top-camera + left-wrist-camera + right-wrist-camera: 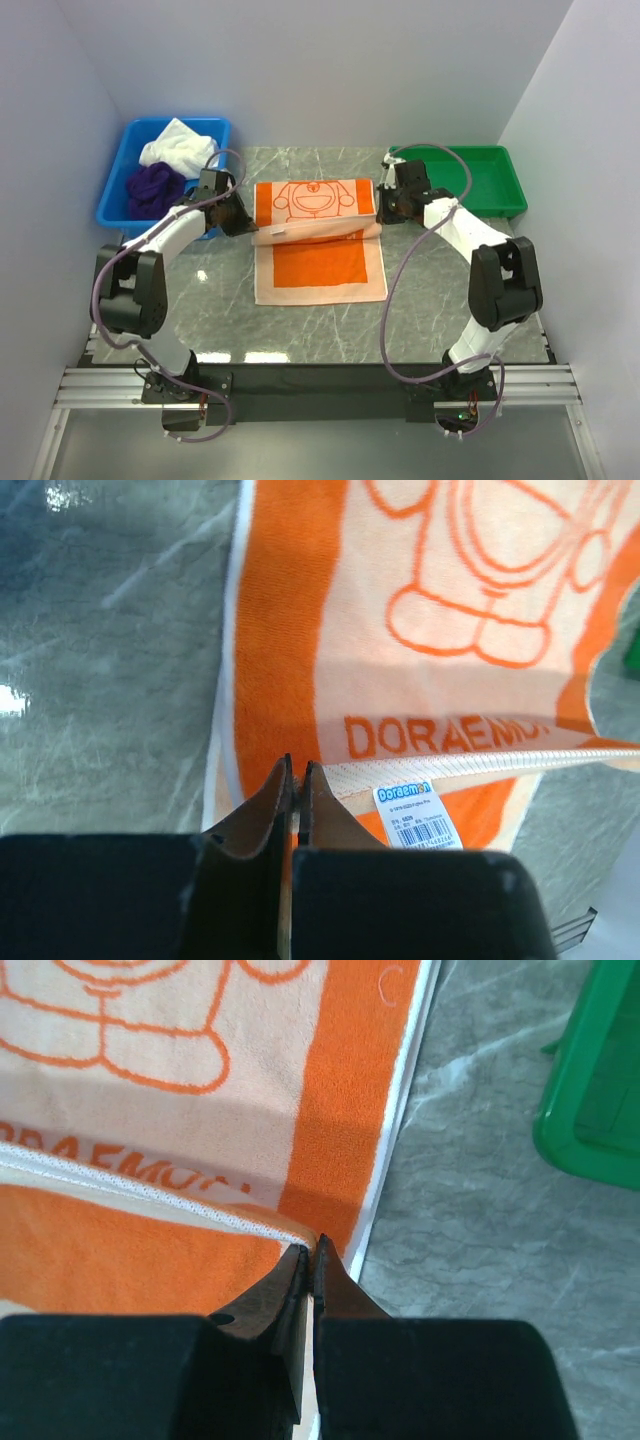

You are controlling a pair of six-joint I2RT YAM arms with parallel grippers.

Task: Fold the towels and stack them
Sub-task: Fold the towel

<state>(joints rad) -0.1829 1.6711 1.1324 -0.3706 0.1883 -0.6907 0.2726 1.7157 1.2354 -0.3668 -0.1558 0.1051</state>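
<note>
The orange towel (318, 240) with its orange Doraemon print lies mid-table, its far part lifted and carried over the near part. My left gripper (246, 228) is shut on the raised edge's left corner, and its fingertips (297, 770) pinch the hem beside a white label (420, 818). At the opposite corner my right gripper (380, 217) is shut on the same edge, pinching the hem (310, 1248). The orange towel (400, 630) fills the left wrist view, and the orange towel (180, 1110) spreads across the right wrist view. The white towel (180, 148) and the dark purple towel (155, 188) sit crumpled in the blue bin.
A blue bin (112, 196) stands at the back left, close behind my left arm. A green tray (487, 180) stands at the back right, and the green tray (590, 1080) shows near my right gripper. Grey marble table (440, 300) surrounds the towel.
</note>
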